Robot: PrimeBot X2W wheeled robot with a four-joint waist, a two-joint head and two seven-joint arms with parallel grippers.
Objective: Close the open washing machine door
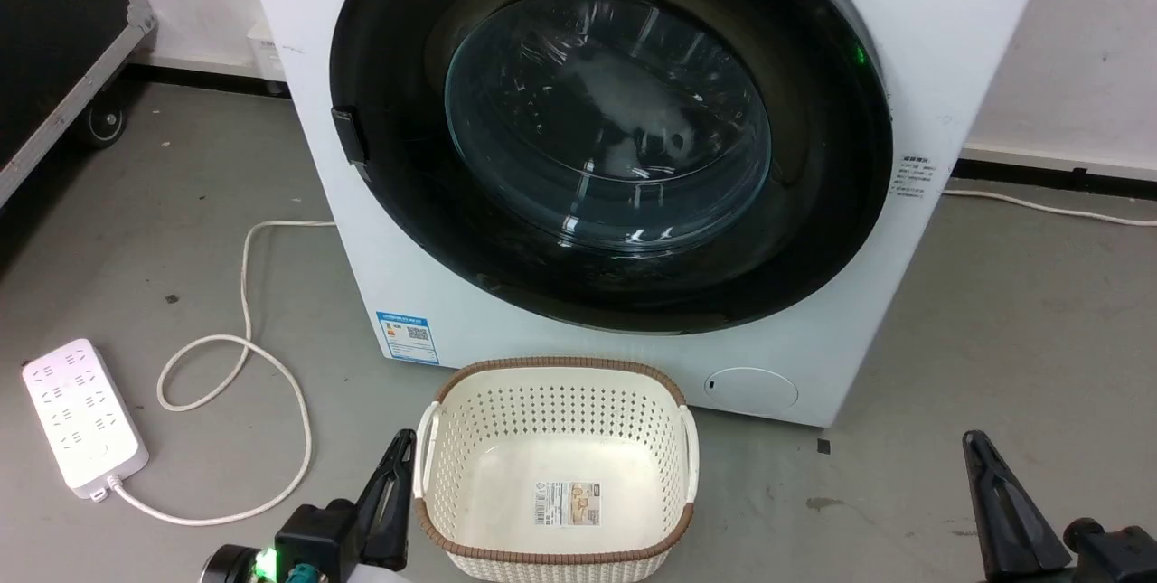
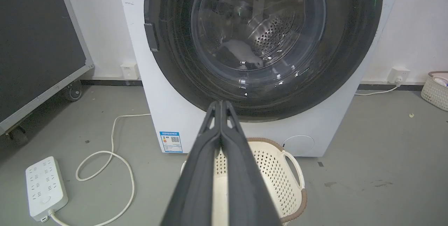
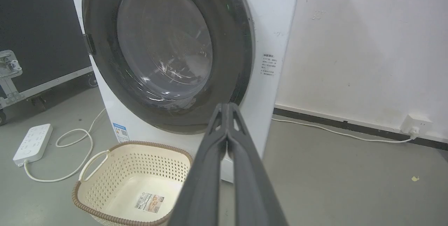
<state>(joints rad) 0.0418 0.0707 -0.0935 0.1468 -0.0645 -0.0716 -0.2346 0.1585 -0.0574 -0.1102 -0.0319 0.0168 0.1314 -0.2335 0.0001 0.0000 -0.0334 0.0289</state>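
Far to the left of our left gripper (image 1: 400,443) stands a black case on wheels (image 1: 54,41). Nearer to the gripper, a white power strip (image 1: 83,416) lies on the grey floor (image 1: 994,339). Its cord (image 1: 244,294) loops away ahead of the gripper, on its left side, towards the washing machine (image 1: 940,41). We see the left gripper's two dark fingers pressed together tip to tip, pinching nothing. Just to its right sits a cream basket (image 1: 560,364) with a brown rim and a label on its bottom. Ahead of both grippers and beyond the basket, the washing machine door (image 1: 813,203) lies flat against the front of the white machine, its glass bowl facing us. Well to the right of the basket, our right gripper (image 1: 976,440) also has its fingers pressed together, holding nothing. Farther to its right, a wall socket (image 3: 416,124) with a plug in it sits low on the white wall (image 3: 367,43).
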